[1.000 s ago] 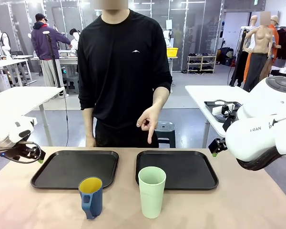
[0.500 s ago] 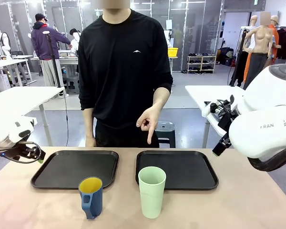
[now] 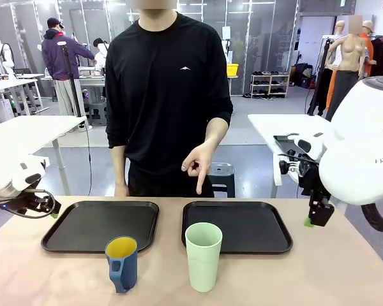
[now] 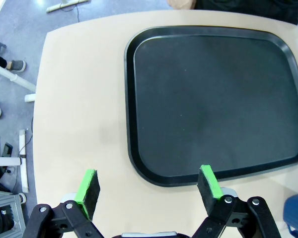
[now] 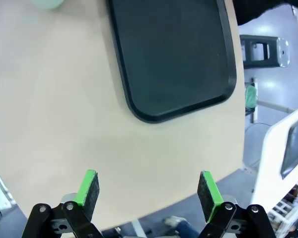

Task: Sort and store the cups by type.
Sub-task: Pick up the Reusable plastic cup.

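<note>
Left end effector (image 4: 149, 186) and right end effector (image 5: 149, 191) are both gaping wide with nothing in them, left one by the left tray (image 4: 213, 99), right one over bare worktop (image 5: 64, 109) beside the right tray (image 5: 169, 49). Mint-green tumbler (image 3: 203, 255) stands just in front of the right tray, blue mug (image 3: 122, 262) in front of the left tray.

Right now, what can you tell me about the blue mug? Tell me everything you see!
The blue mug is short, dark blue outside and bright yellow inside, with a blue handle turned toward the robot's side. It stands upright, mouth up, and looks empty. It sits on the tan table, just in front of the left black tray, apart from the taller green tumbler on its right. Nothing holds it; only the table touches it.
</note>
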